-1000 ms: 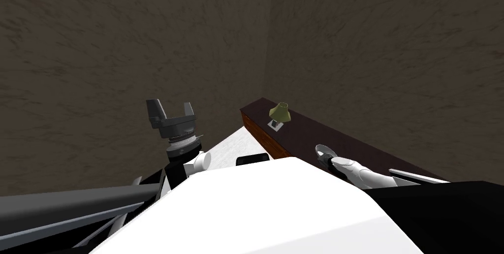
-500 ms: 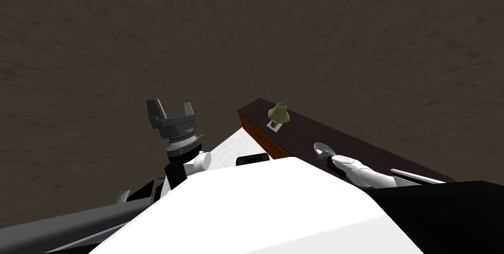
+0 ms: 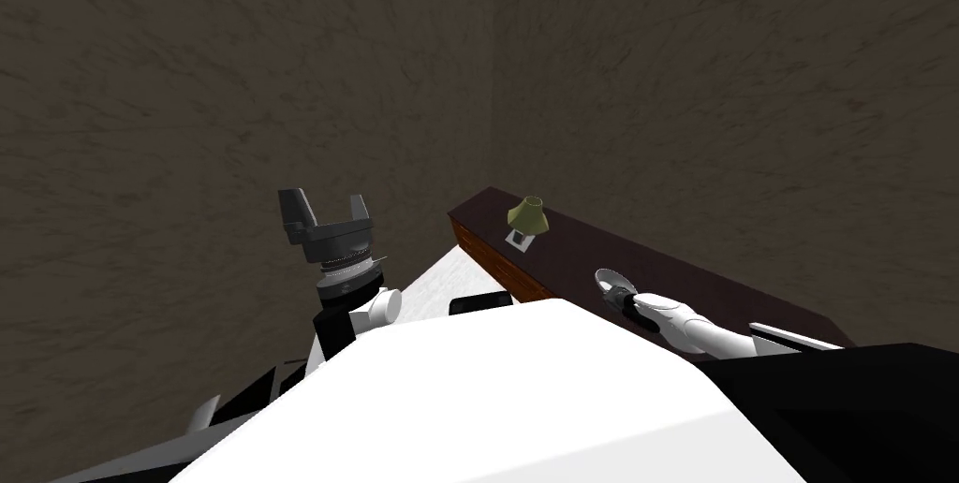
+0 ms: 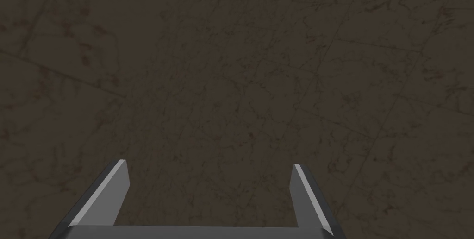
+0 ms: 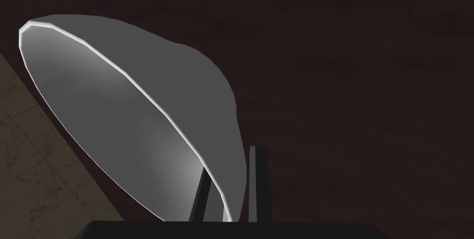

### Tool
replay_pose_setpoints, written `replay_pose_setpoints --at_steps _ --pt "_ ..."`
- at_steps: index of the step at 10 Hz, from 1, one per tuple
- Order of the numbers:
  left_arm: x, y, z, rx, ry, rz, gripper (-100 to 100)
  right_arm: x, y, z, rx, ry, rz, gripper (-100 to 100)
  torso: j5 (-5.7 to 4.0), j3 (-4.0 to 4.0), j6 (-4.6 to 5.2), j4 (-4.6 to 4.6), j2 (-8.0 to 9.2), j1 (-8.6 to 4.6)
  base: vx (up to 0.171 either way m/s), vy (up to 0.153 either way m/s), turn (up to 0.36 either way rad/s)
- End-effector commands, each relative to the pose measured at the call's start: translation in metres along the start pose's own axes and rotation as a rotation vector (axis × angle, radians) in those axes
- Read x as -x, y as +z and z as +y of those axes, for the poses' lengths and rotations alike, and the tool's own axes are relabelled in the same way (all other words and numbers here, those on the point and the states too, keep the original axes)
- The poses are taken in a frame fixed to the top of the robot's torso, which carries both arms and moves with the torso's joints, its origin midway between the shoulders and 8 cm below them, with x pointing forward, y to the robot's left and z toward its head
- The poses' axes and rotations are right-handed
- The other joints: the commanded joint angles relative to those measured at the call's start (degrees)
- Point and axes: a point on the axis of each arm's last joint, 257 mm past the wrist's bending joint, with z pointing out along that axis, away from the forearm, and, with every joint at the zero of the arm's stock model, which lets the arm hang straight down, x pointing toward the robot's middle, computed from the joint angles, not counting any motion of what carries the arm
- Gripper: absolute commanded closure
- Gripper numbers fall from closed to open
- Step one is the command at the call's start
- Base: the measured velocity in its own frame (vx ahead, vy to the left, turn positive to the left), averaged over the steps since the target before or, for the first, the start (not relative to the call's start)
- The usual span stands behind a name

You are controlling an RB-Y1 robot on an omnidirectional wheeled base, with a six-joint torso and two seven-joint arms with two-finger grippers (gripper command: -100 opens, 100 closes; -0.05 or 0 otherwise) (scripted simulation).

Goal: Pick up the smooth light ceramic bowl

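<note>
A smooth light grey bowl point(image 5: 115, 111) stands tilted in front of my right gripper point(image 5: 230, 160), which is shut on its rim, one finger inside and one outside. In the head view the bowl point(image 3: 611, 277) shows small over the dark wooden cabinet top point(image 3: 674, 276), with the right gripper point(image 3: 620, 298) at its near edge. I cannot tell whether the bowl touches the top. My left gripper point(image 3: 324, 198) is raised to the left, away from the cabinet, and stands open with nothing between its fingers point(image 4: 118, 180).
A small lamp with an olive shade point(image 3: 527, 214) stands on the cabinet's far end. A white strip point(image 3: 435, 283) lies beside the cabinet's front. Dark brown walls meet in a corner behind it.
The whole head view has slid a little to the left, so I have turned slightly. Both grippers and the bowl keep their places relative to me.
</note>
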Motion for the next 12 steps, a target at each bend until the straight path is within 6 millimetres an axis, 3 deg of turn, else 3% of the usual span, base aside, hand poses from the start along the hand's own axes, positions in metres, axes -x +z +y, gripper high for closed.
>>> replay_pose_setpoints --at_steps 1,11,12 --pt "0.000 0.000 0.000 0.000 0.000 0.000 0 0.006 0.000 -0.005 0.002 -0.003 -0.020 100 0.00 0.00 0.00 0.00 0.00 0.00 0.070 0.035 -0.145" --pt "0.000 0.000 0.000 0.000 0.000 0.000 0 0.017 -0.002 -0.017 -0.002 -0.103 -0.070 100 0.02 0.08 0.05 0.05 0.11 0.00 0.043 0.024 -0.102" --pt "0.000 0.000 0.000 0.000 0.000 0.000 0 0.017 -0.002 -0.016 -0.002 -0.108 -0.070 0 0.02 0.12 0.02 0.07 0.18 -0.05 0.000 0.000 0.000"
